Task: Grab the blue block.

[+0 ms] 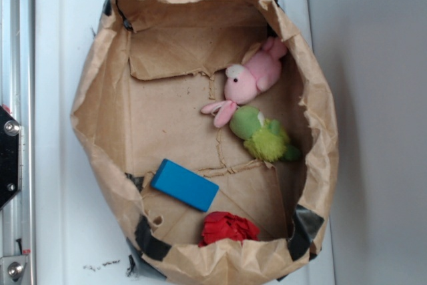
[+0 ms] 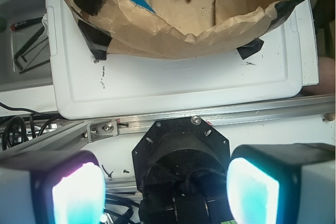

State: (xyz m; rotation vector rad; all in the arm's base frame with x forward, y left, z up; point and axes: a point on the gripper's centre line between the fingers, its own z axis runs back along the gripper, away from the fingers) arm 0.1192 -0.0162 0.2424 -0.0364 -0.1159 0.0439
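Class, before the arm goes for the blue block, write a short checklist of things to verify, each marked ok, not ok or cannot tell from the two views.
1. Blue block visible and uncovered, flat on the bag floor: ok.
2. Space around the block: red ball close but apart; pink bunny and green toy well away: ok.
3. Tool open, pads spread wide: ok.
4. Tool over the block: not ok; it sits outside the paper bag, above the metal rail.
5. Bag wall clear of the approach path: cannot tell.
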